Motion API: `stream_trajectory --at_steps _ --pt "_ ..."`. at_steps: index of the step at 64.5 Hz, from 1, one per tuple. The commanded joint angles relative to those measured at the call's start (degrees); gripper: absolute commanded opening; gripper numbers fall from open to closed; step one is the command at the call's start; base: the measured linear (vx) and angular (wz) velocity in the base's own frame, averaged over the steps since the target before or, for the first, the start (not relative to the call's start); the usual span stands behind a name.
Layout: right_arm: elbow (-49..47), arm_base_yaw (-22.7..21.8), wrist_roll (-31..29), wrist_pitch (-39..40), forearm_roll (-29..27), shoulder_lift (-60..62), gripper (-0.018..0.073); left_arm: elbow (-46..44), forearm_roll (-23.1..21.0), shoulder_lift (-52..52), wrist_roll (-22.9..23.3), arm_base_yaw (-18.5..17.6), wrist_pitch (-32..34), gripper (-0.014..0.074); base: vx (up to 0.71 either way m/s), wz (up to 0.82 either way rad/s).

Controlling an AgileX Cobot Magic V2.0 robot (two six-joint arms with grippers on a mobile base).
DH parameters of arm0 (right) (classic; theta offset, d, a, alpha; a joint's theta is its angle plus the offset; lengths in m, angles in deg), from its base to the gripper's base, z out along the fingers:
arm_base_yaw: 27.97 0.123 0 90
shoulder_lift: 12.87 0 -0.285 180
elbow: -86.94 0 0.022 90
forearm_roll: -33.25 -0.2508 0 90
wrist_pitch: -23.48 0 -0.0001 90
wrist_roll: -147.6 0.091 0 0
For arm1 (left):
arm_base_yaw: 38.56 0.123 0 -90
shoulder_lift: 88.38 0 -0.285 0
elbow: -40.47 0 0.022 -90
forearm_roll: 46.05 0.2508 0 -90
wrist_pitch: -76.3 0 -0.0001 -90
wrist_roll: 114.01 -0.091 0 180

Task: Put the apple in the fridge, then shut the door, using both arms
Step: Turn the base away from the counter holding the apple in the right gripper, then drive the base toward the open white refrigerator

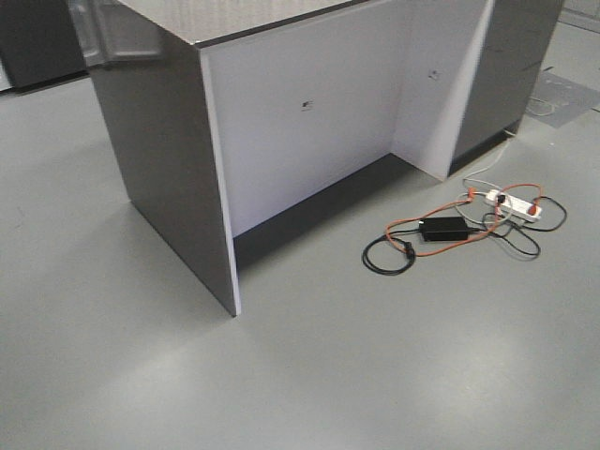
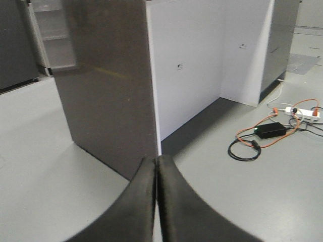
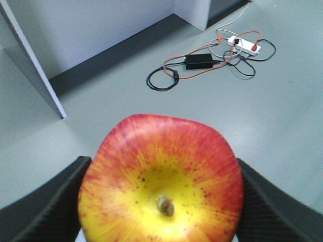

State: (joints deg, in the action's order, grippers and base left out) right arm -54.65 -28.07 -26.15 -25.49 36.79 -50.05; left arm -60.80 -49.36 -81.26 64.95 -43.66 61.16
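My right gripper (image 3: 161, 201) clamps the apple (image 3: 161, 176) squarely between its jaws. My left gripper (image 2: 156, 196) is pressed closed and empty. The glossy skin could slip if I swing fast, and the cables (image 3: 202, 65) beyond the jaws could snag.

Laboratory-type test hall around me: bare grey floor (image 1: 141, 375), 1 dark counter cabinet (image 1: 159, 159) showing a plain white back panel (image 1: 309, 122), 1 power strip (image 1: 514, 203) and black adapter (image 1: 443, 228) (orange-corded) lying loose.
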Motion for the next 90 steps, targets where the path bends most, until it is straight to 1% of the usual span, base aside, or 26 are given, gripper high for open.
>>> stream_trajectory --at_steps 1,22,57,90 --pt "-1.59 -0.22 -0.44 4.27 0.49 -0.16 0.01 1.07 -0.32 -0.83 0.39 -0.3 4.06 -0.0005 0.01 0.25" --pt "-1.59 -0.22 -0.44 4.21 0.49 -0.16 0.01 1.07 -0.32 -0.83 0.39 -0.3 4.06 -0.0005 0.01 0.33" --pt "-1.59 -0.22 -0.44 4.21 0.49 -0.16 0.01 1.07 -0.32 -0.83 0.39 -0.3 4.06 -0.0005 0.02 0.51" --pt "-1.59 -0.22 -0.44 4.27 0.49 -0.16 0.01 1.07 -0.32 -0.83 0.39 -0.3 4.06 -0.0005 0.04 0.3"
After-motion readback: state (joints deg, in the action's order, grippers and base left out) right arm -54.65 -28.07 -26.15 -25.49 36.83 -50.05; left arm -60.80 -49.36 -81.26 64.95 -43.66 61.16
